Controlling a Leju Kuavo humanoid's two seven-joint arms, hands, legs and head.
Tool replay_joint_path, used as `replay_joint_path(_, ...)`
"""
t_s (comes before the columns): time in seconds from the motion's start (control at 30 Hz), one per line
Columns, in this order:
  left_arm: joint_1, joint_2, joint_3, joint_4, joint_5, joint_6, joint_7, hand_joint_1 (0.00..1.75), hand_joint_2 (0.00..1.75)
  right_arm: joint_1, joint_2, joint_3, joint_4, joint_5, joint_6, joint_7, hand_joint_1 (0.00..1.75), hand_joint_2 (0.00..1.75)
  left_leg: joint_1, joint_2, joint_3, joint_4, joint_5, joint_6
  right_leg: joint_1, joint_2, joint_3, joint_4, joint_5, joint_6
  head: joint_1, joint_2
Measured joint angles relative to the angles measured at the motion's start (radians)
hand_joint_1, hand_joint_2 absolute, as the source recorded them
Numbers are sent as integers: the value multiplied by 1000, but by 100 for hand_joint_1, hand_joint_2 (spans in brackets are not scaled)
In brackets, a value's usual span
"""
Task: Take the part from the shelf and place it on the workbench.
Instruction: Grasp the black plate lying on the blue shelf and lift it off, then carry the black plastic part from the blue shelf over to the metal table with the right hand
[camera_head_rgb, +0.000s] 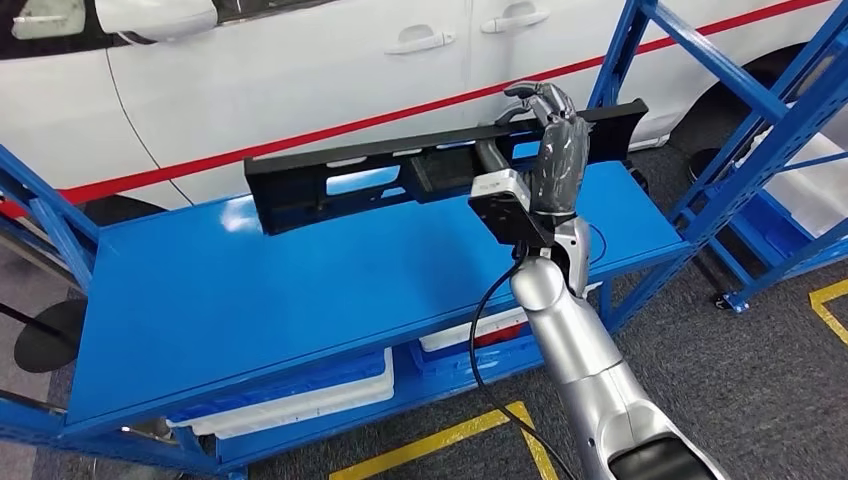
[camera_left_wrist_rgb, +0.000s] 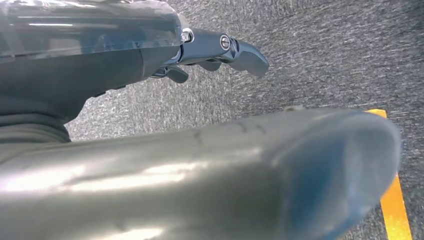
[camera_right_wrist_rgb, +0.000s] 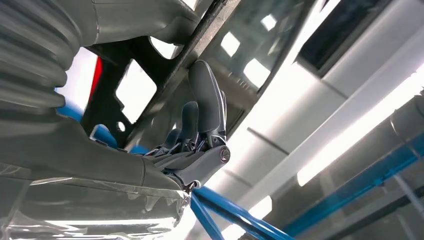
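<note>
Right hand (camera_head_rgb: 553, 140) I've got curled over the part's (camera_head_rgb: 400, 175) top edge, far off centre; lifting may tip it. Left hand (camera_left_wrist_rgb: 215, 50) hangs loosely curled, holding nothing

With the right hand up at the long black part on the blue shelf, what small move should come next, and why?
Probably lift the black part slightly. The right hand has its fingers curled over the part's top edge, so the grasp looks set, while the part's lower edge seems to rest on the blue shelf.
</note>
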Motion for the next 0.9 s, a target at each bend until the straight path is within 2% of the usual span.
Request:
replay_joint_path(0.07,0,0,0,0,-1,1,0,0,87,11,0,0,-23,-98,49,-17,175,175,0,0,-60,134,-64,-5,3,-1,1,0,-1,-5,0,0)
replay_joint_path(0.1,1,0,0,0,-1,1,0,0,131,19,0,0,-33,-138,69,-24,175,175,0,1,-87,191,-83,-5,5,-1,1,0,-2,-6,0,0)
replay_joint_path(0.13,2,1,0,0,-1,2,0,0,175,27,0,0,-44,-174,87,-30,175,175,0,1,-100,216,-82,-4,7,-1,2,1,-2,-7,0,0)
replay_joint_path(0.17,3,1,0,0,-2,2,0,0,175,34,0,0,-55,-206,105,-36,175,175,-1,1,-94,200,-62,-1,9,0,3,1,-3,-8,0,0)
replay_joint_path(0.23,4,2,0,0,-4,4,0,0,175,41,0,0,-76,-265,141,-46,175,175,-3,1,-34,68,11,11,12,2,7,2,-5,-8,0,0)
replay_joint_path(0.27,3,3,0,0,-5,4,0,0,175,42,-1,0,-86,-294,160,-50,175,175,-5,1,-2,0,38,17,14,2,8,2,-7,-7,0,0)
replay_joint_path(0.3,3,4,0,0,-6,5,0,0,175,43,-1,0,-95,-326,181,-54,175,175,-8,1,20,-46,52,22,15,3,7,3,-7,-4,0,0)
replay_joint_path(0.33,2,5,0,0,-8,5,0,0,175,46,-2,0,-102,-361,206,-56,175,175,-11,0,29,-68,54,26,15,3,6,3,-6,0,1,0)
replay_joint_path(0.43,2,6,0,0,-11,6,-1,0,175,55,-7,0,-125,-489,307,-61,175,175,-11,0,34,-83,60,35,14,3,4,4,-7,17,1,0)
replay_joint_path(0.47,2,6,0,0,-11,7,-1,0,175,56,-9,0,-133,-529,340,-62,175,175,-8,2,37,-90,64,41,14,3,-2,19,-19,22,1,0)
replay_joint_path(0.53,1,5,0,0,-14,8,-1,0,175,59,-13,-3,-146,-589,389,-63,175,175,-4,4,40,-98,70,48,11,2,-42,108,-72,31,2,0)
replay_joint_path(0.6,0,4,0,0,-16,8,-1,0,175,65,-20,-7,-153,-626,421,-62,175,175,-4,4,40,-97,71,49,8,2,-105,242,-129,38,3,0)
replay_joint_path(0.63,1,3,0,0,-16,8,-1,0,175,69,-23,-9,-155,-637,431,-61,175,175,-4,3,40,-96,70,49,6,2,-124,279,-136,40,3,0)
replay_joint_path(0.67,2,3,0,0,-16,8,-1,0,175,72,-25,-11,-158,-644,439,-60,175,175,-3,3,40,-95,69,48,3,1,-125,276,-122,42,3,0)
replay_joint_path(0.7,2,2,0,0,-16,9,-1,0,175,74,-27,-12,-161,-648,444,-59,175,175,-2,3,40,-92,68,46,1,0,-103,231,-91,43,3,0)
replay_joint_path(0.77,1,1,0,0,-16,10,-1,0,175,73,-29,-12,-169,-653,450,-58,175,175,-3,2,39,-83,61,38,-2,-1,-34,92,-28,44,3,0)
replay_joint_path(0.8,1,1,0,0,-16,11,-1,0,175,72,-30,-13,-173,-655,452,-57,175,175,-4,1,37,-79,58,33,-2,0,-10,42,-12,40,2,0)
replay_joint_path(0.83,1,1,0,0,-17,11,-1,0,175,73,-31,-13,-175,-656,453,-57,175,175,-6,1,35,-76,56,28,-1,1,2,16,-8,35,2,0)
replay_joint_path(0.9,1,1,0,0,-18,13,-2,0,175,73,-33,-13,-176,-654,454,-56,175,175,-6,0,34,-76,55,18,3,4,1,10,-9,21,1,0)
